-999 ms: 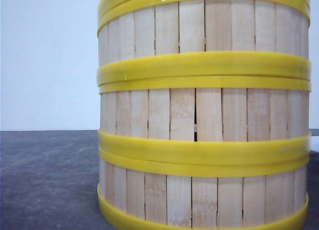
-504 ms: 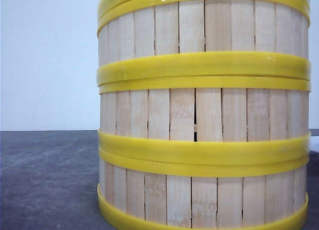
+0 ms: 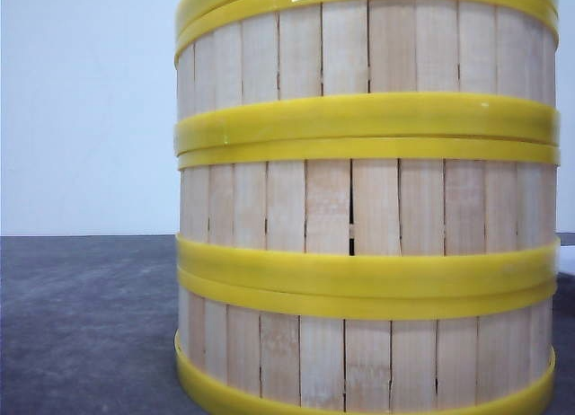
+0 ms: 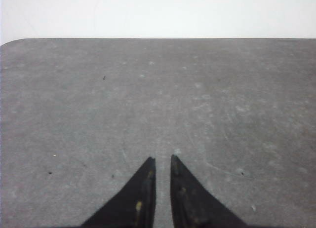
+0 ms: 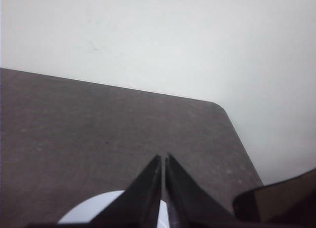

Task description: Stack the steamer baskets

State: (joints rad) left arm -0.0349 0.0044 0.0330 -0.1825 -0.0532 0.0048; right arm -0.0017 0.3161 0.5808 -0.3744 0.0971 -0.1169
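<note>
Baskets [image 3: 368, 208] sit stacked upright on the table [image 3: 90, 325], in neither wrist view, so direction from either claw can't be told. Left claw [image 4: 162, 161] nearly closed, empty; right claw [image 5: 163, 159] pressed together, empty, over a white disc [image 5: 94, 210].

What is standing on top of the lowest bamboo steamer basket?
A second round bamboo-slat steamer basket with yellow rings sits on the lowest basket, and a third on that. The top of the stack is cut off, so anything above stays unseen.
</note>
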